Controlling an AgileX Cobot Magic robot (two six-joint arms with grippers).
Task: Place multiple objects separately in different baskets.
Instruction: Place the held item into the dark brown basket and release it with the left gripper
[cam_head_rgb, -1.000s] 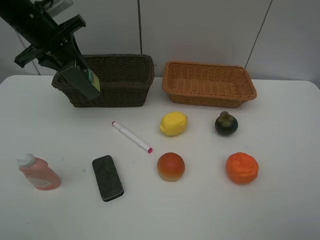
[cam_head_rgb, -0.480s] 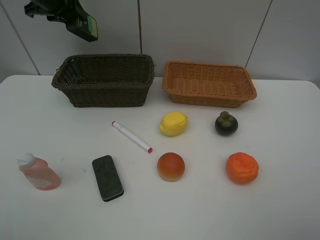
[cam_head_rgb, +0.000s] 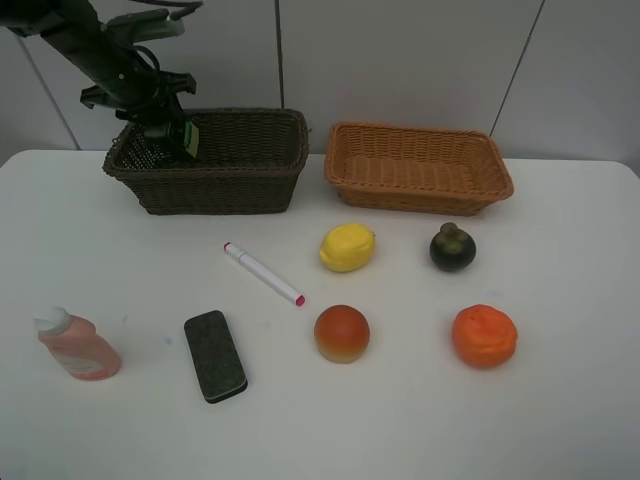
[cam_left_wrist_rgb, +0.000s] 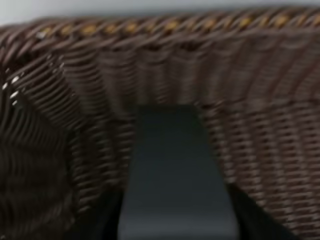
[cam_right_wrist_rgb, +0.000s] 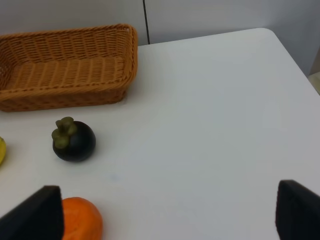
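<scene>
High view: my left claw (cam_head_rgb: 160, 125) grips the dark green block (cam_head_rgb: 186, 140) inside the dark brown basket (cam_head_rgb: 240, 190), at its left end. Left wrist view: the block (cam_left_wrist_rgb: 175, 175) faces the blurred woven wall (cam_left_wrist_rgb: 250, 100). Right wrist view: my right claw (cam_right_wrist_rgb: 170, 217) gapes wide and empty, with the mangosteen (cam_right_wrist_rgb: 74, 141) and orange (cam_right_wrist_rgb: 80, 222) near and the light orange-tan basket (cam_right_wrist_rgb: 65, 65) beyond.

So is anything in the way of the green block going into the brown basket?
Nothing visible is. The left gripper holds the dark green block right at the dark brown basket's left end, and nothing else shows inside.
</scene>
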